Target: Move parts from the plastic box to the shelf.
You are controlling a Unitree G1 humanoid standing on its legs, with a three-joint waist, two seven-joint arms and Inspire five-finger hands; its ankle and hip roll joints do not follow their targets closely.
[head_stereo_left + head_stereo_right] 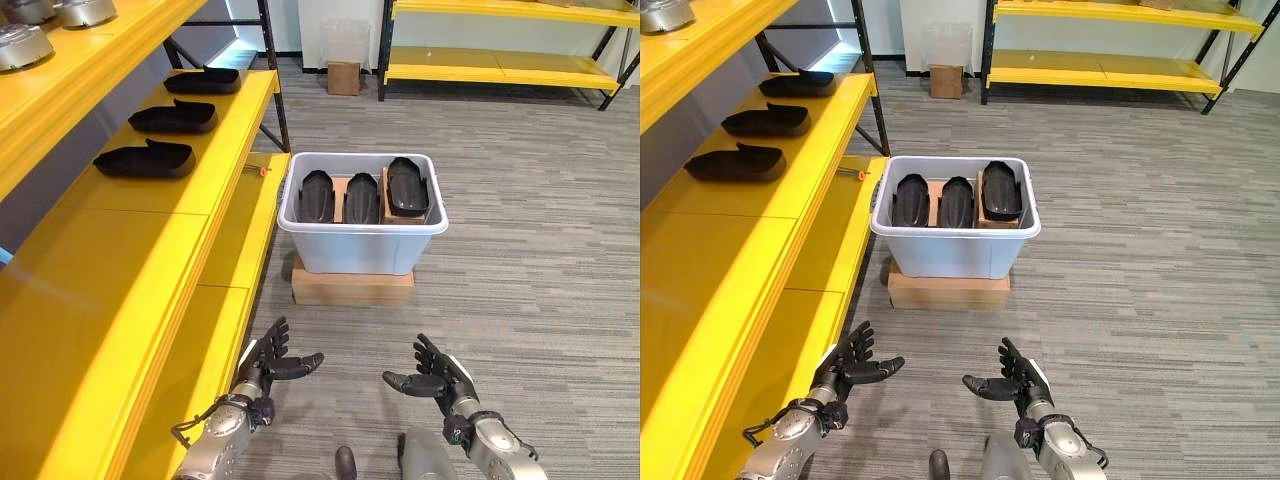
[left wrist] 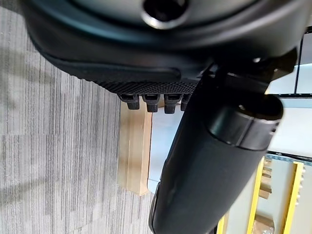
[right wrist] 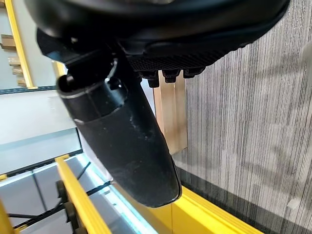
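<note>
A pale grey plastic box (image 1: 362, 240) stands on a flat cardboard slab (image 1: 352, 286) on the carpet ahead of me. Three black oblong parts (image 1: 362, 196) lie side by side in it. Three more black parts (image 1: 146, 159) rest in a row on the yellow shelf (image 1: 130, 270) to my left. My left hand (image 1: 268, 362) and right hand (image 1: 434, 378) hover low over the carpet, short of the box, both open with fingers relaxed and thumbs pointing inward. Neither holds anything. Past the left hand's thumb (image 2: 204, 161) the wrist view shows the cardboard slab (image 2: 134, 151).
An upper yellow shelf board (image 1: 90, 60) carries silver metal parts (image 1: 22, 45) at the far left. A second yellow rack (image 1: 500, 60) lines the back wall, with a small cardboard box (image 1: 343, 77) and a clear bin beside it. Grey carpet (image 1: 530, 290) stretches to the right.
</note>
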